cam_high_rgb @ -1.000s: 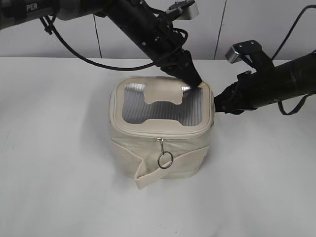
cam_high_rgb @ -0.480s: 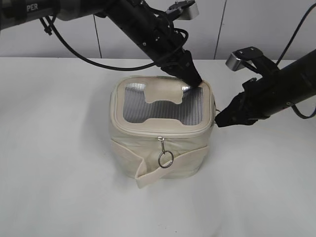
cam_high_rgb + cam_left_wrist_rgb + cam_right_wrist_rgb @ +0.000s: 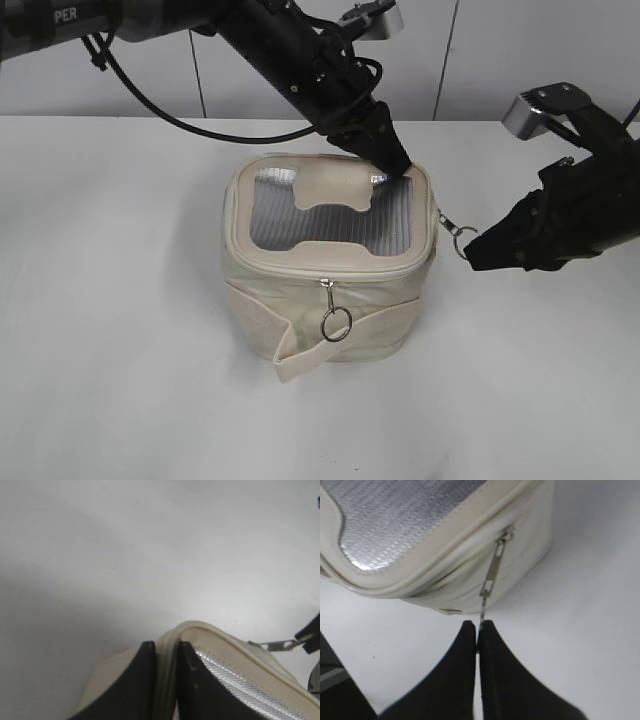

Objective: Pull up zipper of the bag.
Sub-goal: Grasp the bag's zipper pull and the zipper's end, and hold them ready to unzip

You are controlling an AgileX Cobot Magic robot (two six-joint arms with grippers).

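Note:
The cream boxy bag (image 3: 320, 300) stands in the middle of the white table, its lid (image 3: 330, 215) showing grey ribbed panels. The cream zipper track (image 3: 330, 270) runs round the lid's rim. One silver slider with a ring pull (image 3: 335, 322) hangs at the front. My left gripper (image 3: 395, 165) is shut on the lid's rim at the back right corner (image 3: 167, 655). My right gripper (image 3: 472, 250) is shut on the ring pull of the second slider (image 3: 450, 225), drawn out taut to the right of the bag (image 3: 490, 580).
The white table (image 3: 120, 350) spreads round the bag. A pale wall (image 3: 480, 50) stands behind it. The left arm (image 3: 280, 50) reaches in from the upper left, the right arm (image 3: 590, 200) from the right.
My right gripper has moved right and away from the bag, drawing the second slider's pull out taut. The left gripper has stayed on the rim.

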